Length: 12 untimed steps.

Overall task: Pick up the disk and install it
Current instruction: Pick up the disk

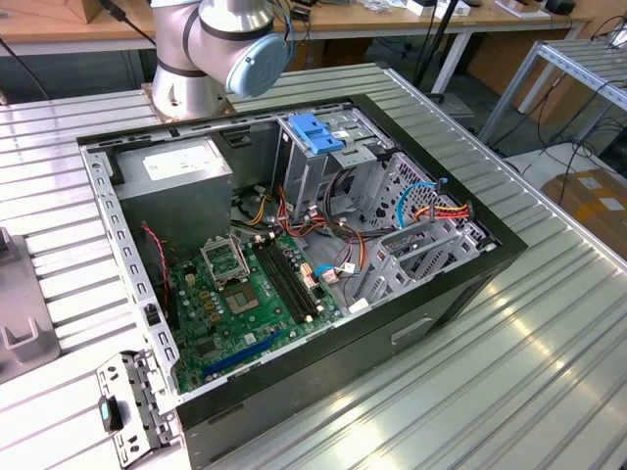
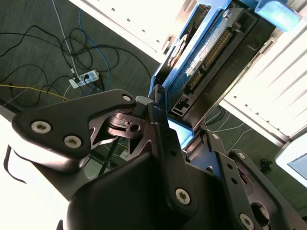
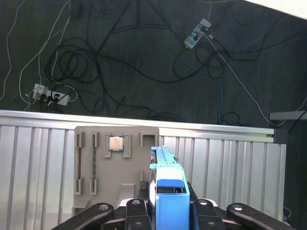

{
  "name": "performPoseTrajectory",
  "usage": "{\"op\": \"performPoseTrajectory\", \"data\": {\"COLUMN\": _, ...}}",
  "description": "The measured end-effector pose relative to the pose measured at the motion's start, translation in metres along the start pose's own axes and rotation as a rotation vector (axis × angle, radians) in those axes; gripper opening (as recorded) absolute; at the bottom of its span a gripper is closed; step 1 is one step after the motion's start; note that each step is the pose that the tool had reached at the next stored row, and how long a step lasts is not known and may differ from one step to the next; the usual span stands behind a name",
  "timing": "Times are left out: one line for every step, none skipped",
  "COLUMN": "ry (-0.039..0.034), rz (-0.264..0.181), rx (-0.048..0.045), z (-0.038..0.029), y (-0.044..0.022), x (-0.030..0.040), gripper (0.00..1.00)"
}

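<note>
Open computer case [image 1: 411, 328] on ribbed metal surface [image 1: 519, 382]; disk gripped in end effector.

Case lies on its side, lid off. Inside it: motherboard [image 1: 245, 304], grey power supply [image 1: 176, 181], metal drive cage [image 1: 318, 162]. First wrist view: grey tray [image 3: 129, 165] on surface, processor chip [image 3: 115, 143] in one pocket. End effector [image 3: 170, 211] closed on the disk [image 3: 169, 189], fingers clamping its light-blue carrier edge-on, held in the air near the tray.
</note>
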<state>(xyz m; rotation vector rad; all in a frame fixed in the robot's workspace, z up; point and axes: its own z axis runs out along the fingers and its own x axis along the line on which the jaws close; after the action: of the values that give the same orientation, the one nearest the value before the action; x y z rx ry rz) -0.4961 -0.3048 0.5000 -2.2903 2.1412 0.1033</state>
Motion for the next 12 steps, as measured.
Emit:
{"op": "performPoseTrajectory", "data": {"ry": -0.0001, "rz": 0.000, "rx": 0.0000, "z": 0.0000, "y": -0.0001, "x": 0.0002, "gripper": 0.37}}
{"op": "performPoseTrajectory", "data": {"ry": -0.0001, "rz": 0.000, "rx": 0.0000, "z": 0.0000, "y": -0.0001, "x": 0.0003, "gripper": 0.37}}
{"op": "performPoseTrajectory", "data": {"ry": -0.0001, "rz": 0.000, "rx": 0.0000, "z": 0.0000, "y": -0.0002, "x": 0.0006, "gripper": 0.37}}
{"op": "performPoseTrajectory", "data": {"ry": -0.0001, "rz": 0.000, "rx": 0.0002, "z": 0.0000, "y": -0.0005, "x": 0.0008, "gripper": 0.37}}
{"op": "performPoseTrajectory", "data": {"ry": -0.0001, "rz": 0.000, "rx": 0.0001, "z": 0.0000, "y": -0.0007, "x": 0.0008, "gripper": 0.37}}
{"op": "performPoseTrajectory", "data": {"ry": -0.0001, "rz": 0.000, "rx": 0.0001, "z": -0.0001, "y": -0.0008, "x": 0.0008, "gripper": 0.37}}
{"op": "performPoseTrajectory", "data": {"ry": -0.0001, "rz": 0.000, "rx": 0.0001, "z": -0.0001, "y": -0.0012, "x": 0.0009, "gripper": 0.37}}
{"op": "performPoseTrajectory", "data": {"ry": 0.0000, "rz": 0.000, "rx": 0.0000, "z": -0.0001, "y": -0.0013, "x": 0.0009, "gripper": 0.37}}
{"op": "performPoseTrajectory", "data": {"ry": 0.0000, "rz": 0.000, "rx": 0.0000, "z": -0.0001, "y": -0.0015, "x": 0.0009, "gripper": 0.37}}
{"op": "performPoseTrajectory", "data": {"ry": 0.0000, "rz": 0.000, "rx": 0.0000, "z": -0.0001, "y": -0.0017, "x": 0.0010, "gripper": 0.37}}
{"op": "performPoseTrajectory", "data": {"ry": 0.0000, "rz": 0.000, "rx": 0.0000, "z": -0.0001, "y": -0.0018, "x": 0.0010, "gripper": 0.37}}
{"op": "performPoseTrajectory", "data": {"ry": -0.0001, "rz": 0.000, "rx": 0.0001, "z": -0.0001, "y": -0.0020, "x": 0.0011, "gripper": 0.37}}
